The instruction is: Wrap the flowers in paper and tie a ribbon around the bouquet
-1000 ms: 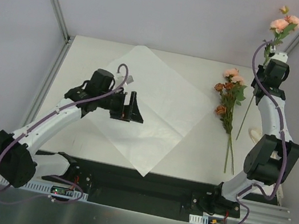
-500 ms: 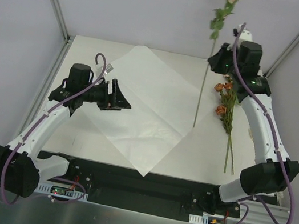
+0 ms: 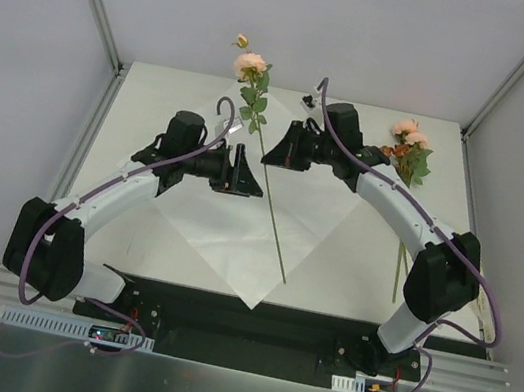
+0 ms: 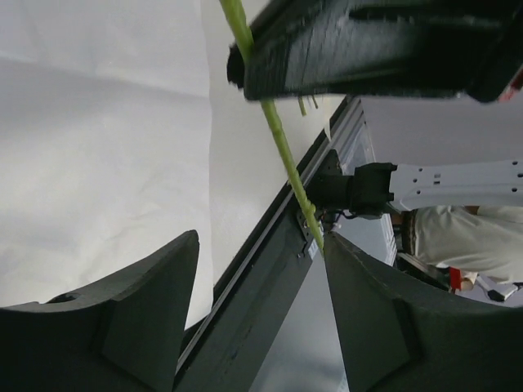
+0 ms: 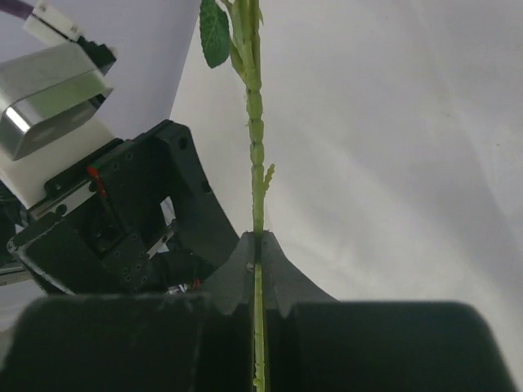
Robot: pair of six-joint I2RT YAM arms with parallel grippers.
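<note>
My right gripper [image 3: 275, 150] is shut on the thin green stem of one flower [image 3: 251, 63], held above the white paper [image 3: 314, 190]. Its peach bloom points to the back and its stem end reaches toward the near edge. In the right wrist view the stem [image 5: 255, 139] runs straight up out of the pinched jaws [image 5: 257, 245]. My left gripper [image 3: 248, 175] stands open just left of that stem. In the left wrist view the stem [image 4: 282, 155] ends by the right fingertip [image 4: 343, 261], unclamped. More flowers [image 3: 407, 153] lie at the back right. The ribbon lies at the table's right edge, partly behind my right arm.
The paper lies as a diamond across the table's middle, one corner at the near edge [image 3: 253, 304]. The loose flowers' stems [image 3: 399, 271] trail toward the front right beside the right arm. A black rail [image 3: 240, 319] runs along the near edge.
My right arm has swung from the back right corner leftward over the paper, carrying the flower. My left gripper has come back beside the stem and its jaws have narrowed somewhat.
</note>
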